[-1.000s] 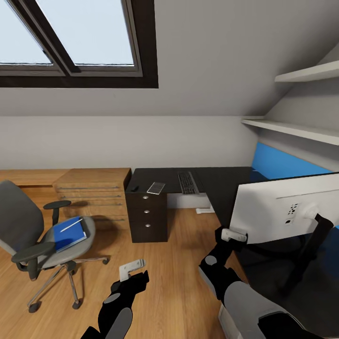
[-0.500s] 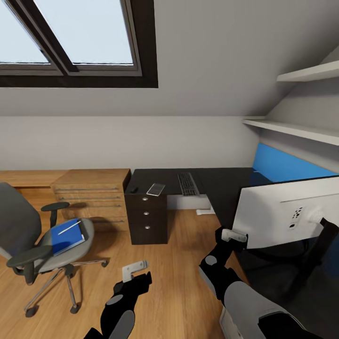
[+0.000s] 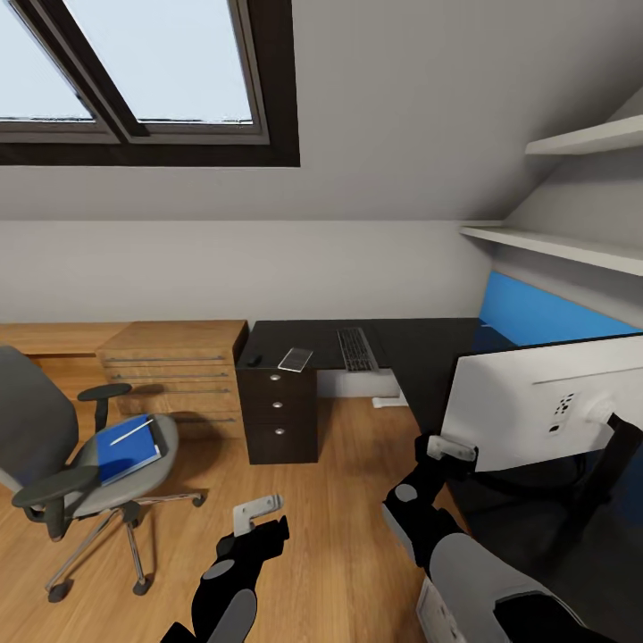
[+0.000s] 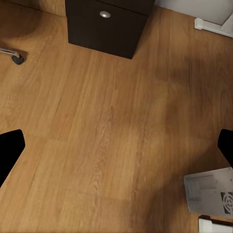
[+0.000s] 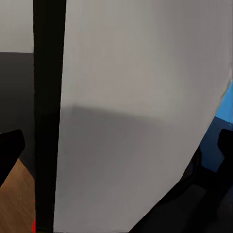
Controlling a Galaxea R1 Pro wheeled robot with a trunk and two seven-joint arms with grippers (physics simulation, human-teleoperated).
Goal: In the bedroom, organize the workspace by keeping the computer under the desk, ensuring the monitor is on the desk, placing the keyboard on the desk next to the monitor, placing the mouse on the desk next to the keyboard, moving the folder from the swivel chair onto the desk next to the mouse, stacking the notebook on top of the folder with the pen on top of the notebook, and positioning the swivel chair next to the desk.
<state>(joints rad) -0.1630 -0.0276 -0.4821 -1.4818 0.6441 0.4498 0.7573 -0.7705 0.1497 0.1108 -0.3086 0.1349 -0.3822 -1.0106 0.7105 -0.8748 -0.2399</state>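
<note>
Facing the desk [image 3: 420, 344] under a skylight w/ wood floor [image 3: 348, 500], keyboard [image 3: 356, 347] and notebook [image 3: 296, 359] lay on its black top, folder [image 3: 125, 446] sat on swivel chair [image 3: 71, 446], monitor [image 3: 545, 411] stood close by right gripper [image 3: 449, 447], left gripper [image 3: 255, 512] hung over floor, both prob. spread wide, holding nothing.

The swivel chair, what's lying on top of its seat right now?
On the swivel chair seat lies the blue folder, with the thin white pen resting across it. The folder covers most of the seat beneath it, so anything under it cannot be seen.
</note>
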